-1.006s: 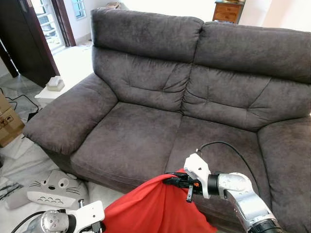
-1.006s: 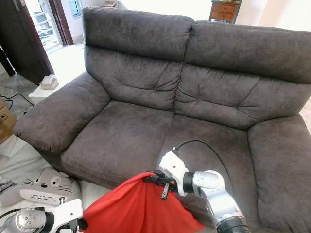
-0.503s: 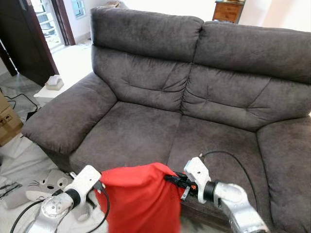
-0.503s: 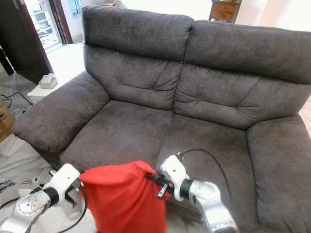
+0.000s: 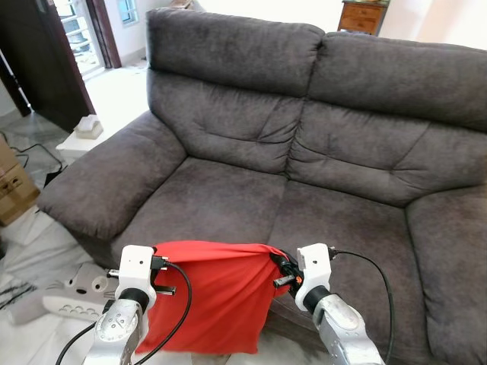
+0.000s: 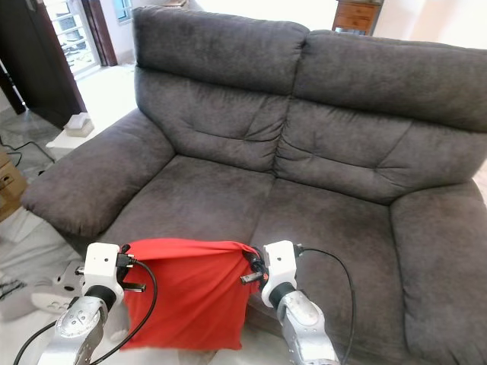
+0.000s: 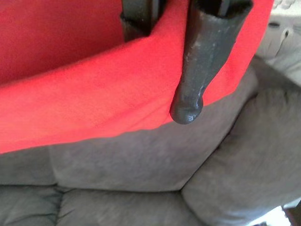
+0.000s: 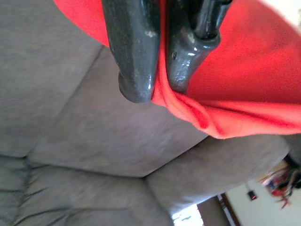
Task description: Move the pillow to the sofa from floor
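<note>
Red pillow hanging low centre before the sofa seat, corners pinched by left hand and right hand; thin fabric grips, likely to slip and drop floorward if jerked during lifting.

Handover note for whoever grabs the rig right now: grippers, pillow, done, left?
Left gripper: shut on the red pillow's left top corner.
Right gripper: shut on its right top corner.
Pillow: hangs stretched between both grippers, in front of the sofa's seat edge, lower part below seat level.
Done: pillow lifted off the floor.
Left: carry it forward over the seat cushion, lower it, open both grippers.
Nearby: a grey cat-face cushion lies on the floor to the left.
</note>
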